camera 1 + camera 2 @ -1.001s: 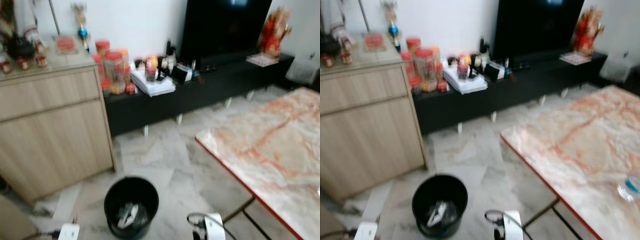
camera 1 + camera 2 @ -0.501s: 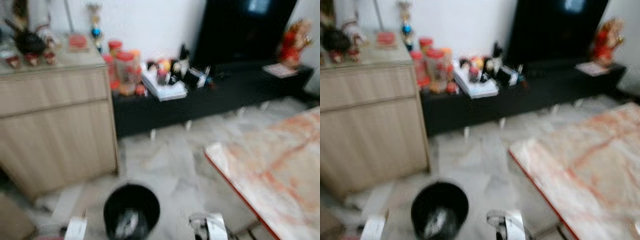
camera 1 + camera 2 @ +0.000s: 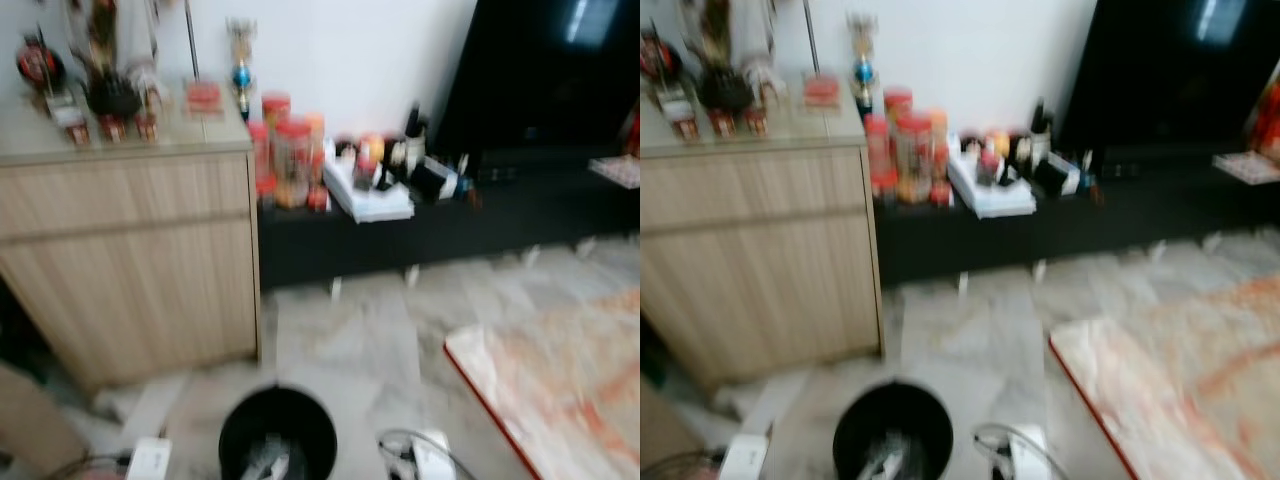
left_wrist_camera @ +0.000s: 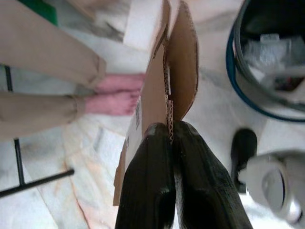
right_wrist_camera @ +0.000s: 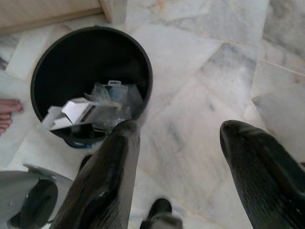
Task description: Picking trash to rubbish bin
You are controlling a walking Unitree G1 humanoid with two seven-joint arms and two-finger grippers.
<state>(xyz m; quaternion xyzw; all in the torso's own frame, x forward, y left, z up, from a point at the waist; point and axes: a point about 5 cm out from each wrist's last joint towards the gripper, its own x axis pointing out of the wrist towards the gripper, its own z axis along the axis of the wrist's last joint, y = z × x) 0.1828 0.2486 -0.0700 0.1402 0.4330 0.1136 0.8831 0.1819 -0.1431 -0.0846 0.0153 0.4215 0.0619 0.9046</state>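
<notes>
A black rubbish bin [image 3: 277, 440] stands on the marble floor just in front of me, with white paper and clear plastic trash [image 5: 90, 112] lying inside it. My right gripper [image 5: 180, 129] hangs open above the floor beside the bin [image 5: 90, 71], nothing between its fingers. My left gripper [image 4: 172, 128] is shut, its fingertips pressed together close to the edge of a brown cardboard piece [image 4: 178, 71]; whether it touches the cardboard cannot be told. The bin's rim [image 4: 238, 81] lies near that gripper too.
A light wooden cabinet [image 3: 130, 260] stands at the left, a low black TV console [image 3: 450, 220] with jars and clutter along the wall. A marble table with a red edge [image 3: 560, 390] is at the right. A person's bare foot [image 4: 119, 98] and trouser legs are beside the cardboard.
The camera has swung left: cabinet and console slid right in the picture and less of the marble table shows. The bin stays at the bottom centre.
</notes>
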